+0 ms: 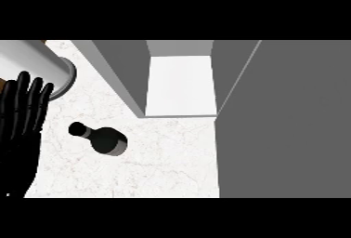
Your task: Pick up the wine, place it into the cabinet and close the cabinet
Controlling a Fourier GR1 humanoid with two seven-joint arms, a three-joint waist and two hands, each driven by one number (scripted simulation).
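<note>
A black wine bottle point(103, 137) stands on the white marble counter point(171, 162), seen from above with its neck pointing up-left. The cabinet point(179, 83) is open just behind it, showing a white inner shelf between grey walls. Its grey door point(288, 121) swings out on the right and fills that side of the view. My left hand point(22, 116) rests open at the left edge, fingers straight up, a short way left of the bottle and not touching it. My right hand does not show.
A white cylinder with a grey rim point(48, 69) lies at the upper left, just behind my left hand's fingertips. The counter runs on past the bottom of the view.
</note>
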